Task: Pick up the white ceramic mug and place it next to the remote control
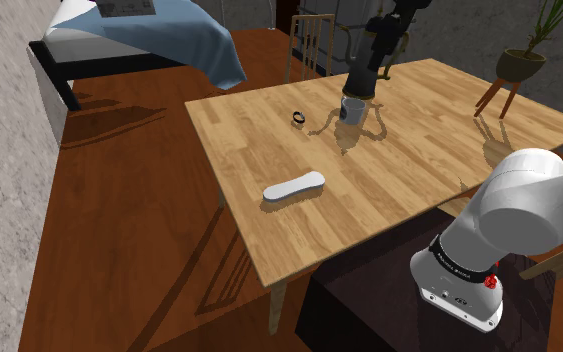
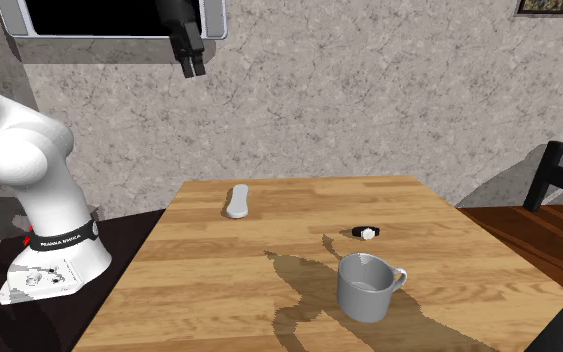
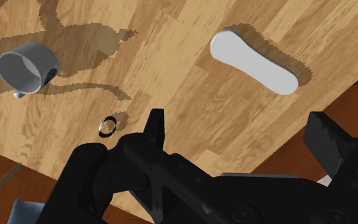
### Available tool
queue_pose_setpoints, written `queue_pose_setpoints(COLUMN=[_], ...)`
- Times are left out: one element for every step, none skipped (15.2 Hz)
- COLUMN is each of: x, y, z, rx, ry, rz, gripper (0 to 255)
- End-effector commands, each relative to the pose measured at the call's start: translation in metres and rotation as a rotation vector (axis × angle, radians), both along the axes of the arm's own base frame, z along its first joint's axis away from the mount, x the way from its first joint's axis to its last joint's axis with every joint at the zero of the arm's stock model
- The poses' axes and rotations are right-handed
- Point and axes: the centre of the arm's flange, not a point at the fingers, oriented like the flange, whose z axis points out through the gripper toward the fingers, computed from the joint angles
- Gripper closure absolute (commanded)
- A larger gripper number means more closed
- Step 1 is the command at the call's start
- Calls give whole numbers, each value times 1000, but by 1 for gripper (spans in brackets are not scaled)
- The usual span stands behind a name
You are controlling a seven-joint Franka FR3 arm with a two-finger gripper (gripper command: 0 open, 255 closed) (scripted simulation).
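A pale grey mug (image 1: pixel 352 110) (image 2: pixel 367 287) (image 3: pixel 28 69) stands upright on the wooden table (image 1: pixel 409 170), toward its far side from the stand, with its handle to the second exterior view's right. The white remote control (image 1: pixel 294 187) (image 2: pixel 237 201) (image 3: pixel 254 62) lies flat nearer the arm's base, well apart from the mug. My black gripper (image 1: pixel 357 92) (image 2: pixel 191 70) (image 3: pixel 238 121) hangs high above the table, open, with nothing between its fingers. In the shoulder view it overlaps the mug, but the second exterior view shows it far above.
A small black ring-like object (image 1: pixel 297 118) (image 2: pixel 366 233) (image 3: pixel 108 125) lies between mug and remote. Beyond the table are a bed with a blue blanket (image 1: pixel 169 35), a wooden chair (image 1: pixel 307 45) and a potted plant on a stand (image 1: pixel 519 65). The dark stand (image 1: pixel 369 290) adjoins the table.
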Motion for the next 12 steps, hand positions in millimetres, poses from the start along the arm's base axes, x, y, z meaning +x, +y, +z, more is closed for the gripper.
queue_pose_setpoints(x=[0,6,12,18,23,29,35,41,47,53,58,64], y=[0,-9,-18,-28,-37,-46,-55,-65,-74,-83,-92,-102], z=[0,-8,-15,-23,-30,-38,-45,-53,-61,-68,-76,-84], rx=[0,0,0,1,1,1,1,1,1,2,2,2], ry=[0,2,4,6,8,9,11,13,15,17,19,21], rz=[0,0,0,0,0,-1,-1,-1,-1,-1,-1,-1], gripper=[0,0,0,0,0,0,0,0,0,0,0,0])
